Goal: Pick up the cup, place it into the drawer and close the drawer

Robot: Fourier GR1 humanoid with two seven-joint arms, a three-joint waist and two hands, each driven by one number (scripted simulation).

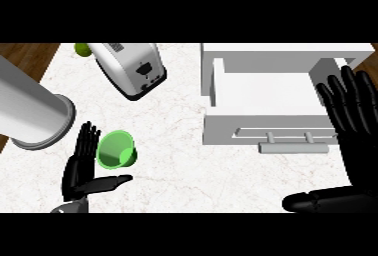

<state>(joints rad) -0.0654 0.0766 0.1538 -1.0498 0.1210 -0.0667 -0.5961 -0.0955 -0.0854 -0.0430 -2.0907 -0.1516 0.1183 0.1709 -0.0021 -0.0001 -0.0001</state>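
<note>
A green cup [117, 149] lies on its side on the marble counter, its opening turned toward the upper left. My left hand [81, 167] is open right beside it on the left, fingers straight and pointing up, thumb stretched out below the cup. The white drawer [262, 95] stands pulled open at the right, its inside bare, with a grey handle [292, 146] at its front. My right hand [353, 115] is open at the right edge, fingers up over the drawer's right side, thumb pointing left at the bottom.
A silver toaster [131, 67] lies at an angle at the back, with a small green thing [82, 48] behind it. A big grey cylinder [29, 112] fills the left side. Wooden floor shows beyond the counter's left edge.
</note>
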